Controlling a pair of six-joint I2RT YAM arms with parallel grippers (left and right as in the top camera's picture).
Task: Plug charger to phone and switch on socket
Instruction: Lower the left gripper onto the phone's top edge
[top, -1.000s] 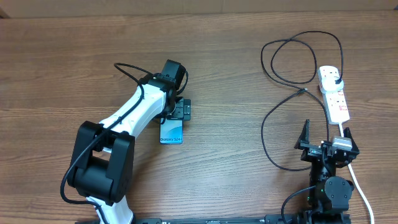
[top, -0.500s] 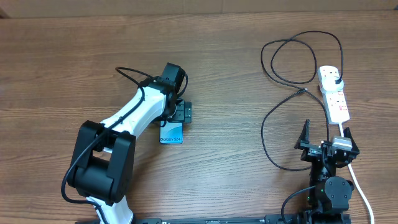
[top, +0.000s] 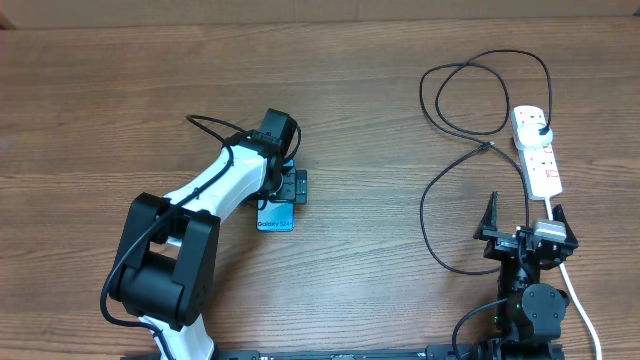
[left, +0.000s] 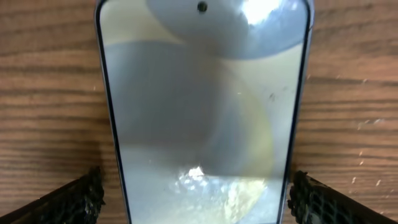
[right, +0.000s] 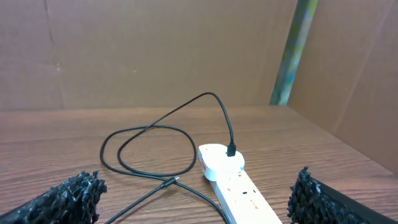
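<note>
Wood-grain table (top: 400, 60) bears phone (top: 276, 222), backed by brown cardboard wall (right: 155, 50).

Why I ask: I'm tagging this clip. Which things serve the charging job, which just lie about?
Job: phone, charger, socket, left claw astride the phone.
Lying about: nothing loose; only the wooden table and cardboard wall.

The left arm (top: 215, 185) has a long white tube with big black joints. A thin black cable (top: 205, 122) loops out beside it. The right arm (top: 530, 295) is nearly all black, with one small grey block on top. The fingertips (right: 68, 199) are black and bumpy (like rough rubber).
</note>
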